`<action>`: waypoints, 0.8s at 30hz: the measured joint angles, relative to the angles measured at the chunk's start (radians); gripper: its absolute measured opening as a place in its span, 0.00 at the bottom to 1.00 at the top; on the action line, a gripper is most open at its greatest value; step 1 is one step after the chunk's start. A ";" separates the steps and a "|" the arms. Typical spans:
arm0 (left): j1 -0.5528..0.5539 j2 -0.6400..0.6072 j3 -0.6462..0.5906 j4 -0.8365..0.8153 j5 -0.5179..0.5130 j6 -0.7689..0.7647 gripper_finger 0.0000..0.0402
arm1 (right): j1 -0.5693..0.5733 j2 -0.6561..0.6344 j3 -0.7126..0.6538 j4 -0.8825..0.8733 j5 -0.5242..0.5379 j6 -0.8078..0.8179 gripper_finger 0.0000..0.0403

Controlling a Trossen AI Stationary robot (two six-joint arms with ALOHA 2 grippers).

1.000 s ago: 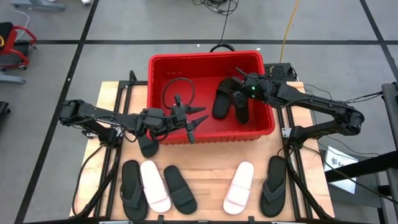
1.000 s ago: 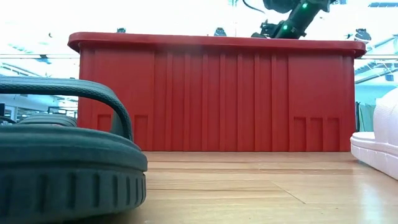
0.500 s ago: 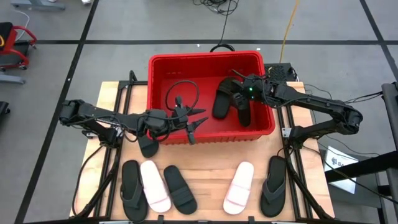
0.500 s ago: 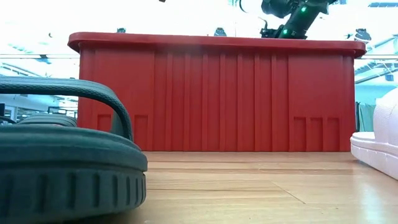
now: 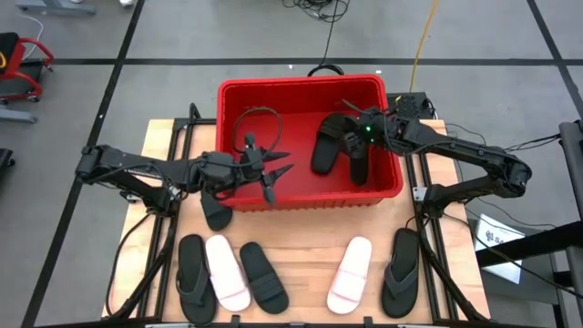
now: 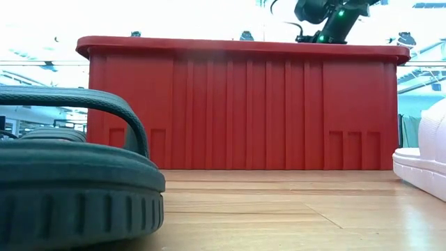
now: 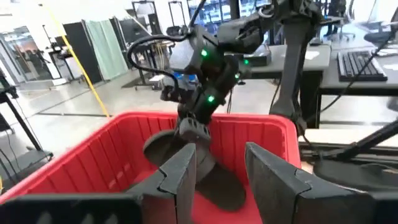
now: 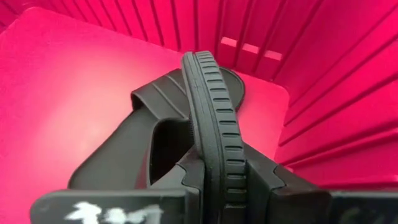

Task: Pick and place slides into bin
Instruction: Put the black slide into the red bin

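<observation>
The red bin (image 5: 239, 199) stands at the table's far middle. Inside it my right gripper (image 5: 353, 137) is shut on a black slide (image 5: 358, 162) turned on its edge; a second black slide (image 5: 325, 148) lies on the bin's floor beside it. My left gripper (image 5: 278, 172) hovers level over the bin's near left part, open, nothing between its fingers (image 7: 180, 180). Several more slides lie sole-down on the table in front of the bin: black ones (image 5: 191, 266) (image 5: 264, 276) (image 5: 401, 271) and two pink-white ones (image 5: 228, 271) (image 5: 350, 273). My right gripper pinches the black slide's ribbed sole edge (image 8: 225, 163) between its two fingers, at one end of the slide. The fingers slant down from the table's right side and lie along the slide. The slide stands on edge, its far end (image 8: 200, 62) low over the other slide; whether it touches, I cannot tell.
Another black slide (image 5: 217, 213) lies partly under my left arm by the bin's near left corner. The bin's tall wall (image 6: 237, 111) hides its inside in the low view. Bare wood (image 5: 305, 246) shows between the bin and the row of slides.
My left gripper has drawn back a little toward the table's left edge, staying open over the bin. My right gripper has kept its hold on the black slide inside the bin, tipping slightly.
</observation>
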State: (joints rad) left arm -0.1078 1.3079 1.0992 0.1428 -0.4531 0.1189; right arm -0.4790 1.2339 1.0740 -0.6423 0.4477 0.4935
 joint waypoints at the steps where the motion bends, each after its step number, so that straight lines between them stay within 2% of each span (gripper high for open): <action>1: 0.001 -0.012 -0.001 -0.017 0.004 0.003 0.36 | -0.002 0.000 0.000 -0.005 0.000 0.004 0.12; 15: 0.014 -0.051 -0.001 -0.095 0.007 0.028 0.36 | -0.033 0.000 0.000 0.015 -0.056 0.028 0.13; 24: 0.016 -0.050 -0.001 -0.128 0.007 0.036 0.36 | -0.038 0.001 -0.001 0.024 -0.061 0.019 0.23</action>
State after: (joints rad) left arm -0.0921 1.2575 1.0985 0.0152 -0.4461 0.1547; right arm -0.5175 1.2350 1.0729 -0.6182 0.3864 0.5121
